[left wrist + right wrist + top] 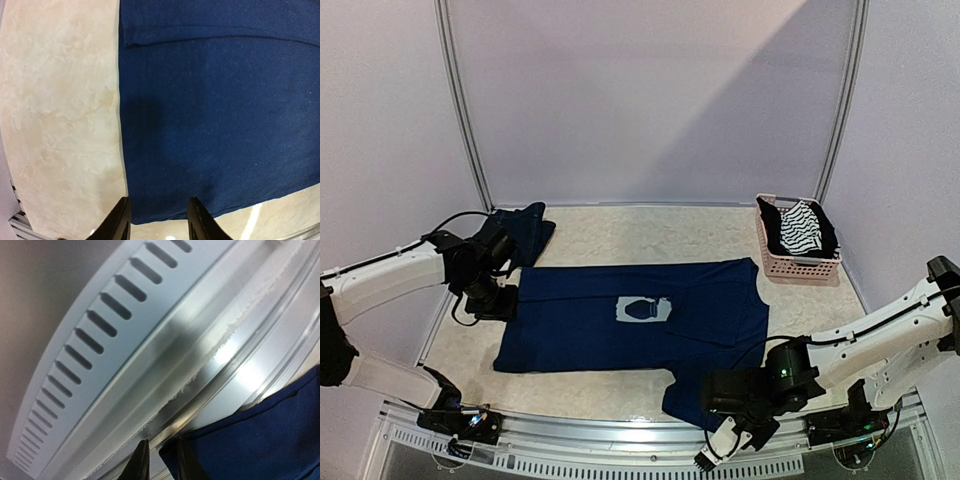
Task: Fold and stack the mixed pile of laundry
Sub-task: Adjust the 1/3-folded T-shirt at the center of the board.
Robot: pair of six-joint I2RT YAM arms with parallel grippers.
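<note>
The navy T-shirt (620,320) lay spread flat across the middle of the table (620,235), its pale print (643,309) facing up. The left gripper (157,225) sat at the shirt's left edge, fingers apart over the hem and holding nothing. The right gripper (161,460), at the table's near rail (200,365), had its fingers open around a corner of the shirt.

Deep navy, plain, with a pale square print holding a dark figure: large short-sleeved T-shirt (580,320), frame centre. Darker navy: folded denim piece (525,232), upper left. Black-and-white wavy stripes: folded striped garment (802,228), inside small pink perforated plastic basket (800,268), upper right. Mottled cream-beige, marble-like: flat tabletop (620,240). Pale silver-grey with dark slots: metal front rail (100,325).
</note>
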